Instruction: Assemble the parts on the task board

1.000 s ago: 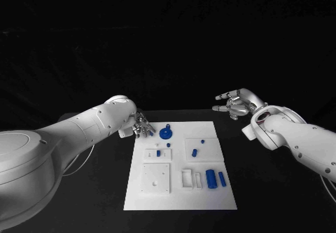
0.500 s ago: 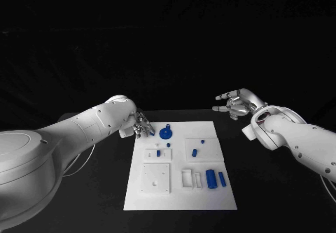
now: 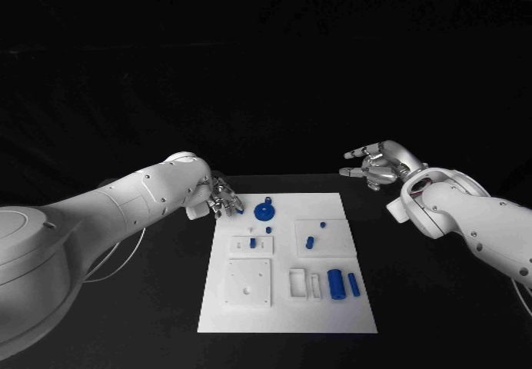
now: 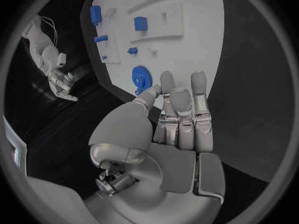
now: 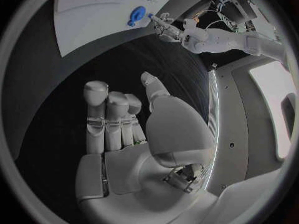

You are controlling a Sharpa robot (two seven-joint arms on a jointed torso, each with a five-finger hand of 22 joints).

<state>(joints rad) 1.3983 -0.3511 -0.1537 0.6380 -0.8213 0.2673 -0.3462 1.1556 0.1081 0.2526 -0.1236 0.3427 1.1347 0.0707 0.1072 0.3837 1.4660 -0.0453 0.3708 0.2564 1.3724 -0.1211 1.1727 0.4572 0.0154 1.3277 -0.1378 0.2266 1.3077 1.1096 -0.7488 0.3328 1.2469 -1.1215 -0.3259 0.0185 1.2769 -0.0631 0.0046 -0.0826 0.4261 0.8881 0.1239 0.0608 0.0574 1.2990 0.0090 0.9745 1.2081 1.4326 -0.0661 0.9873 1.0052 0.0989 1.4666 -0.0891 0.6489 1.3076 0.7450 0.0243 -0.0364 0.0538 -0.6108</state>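
left hand [image 3: 225, 201]: nearly shut, small blue part at the fingertips | right hand [image 3: 371, 164]: empty, spread | task board [image 3: 286, 307]: unlettered

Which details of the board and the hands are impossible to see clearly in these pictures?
- Left hand, head view: fingertips at the task board edge; contact with the blue gear unclear.
- Small blue pegs, head view: too small to tell seated or loose.
- Right hand, head view: palm turned away.

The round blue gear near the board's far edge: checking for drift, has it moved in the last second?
No. The round blue gear sits in the same spot on the white task board.
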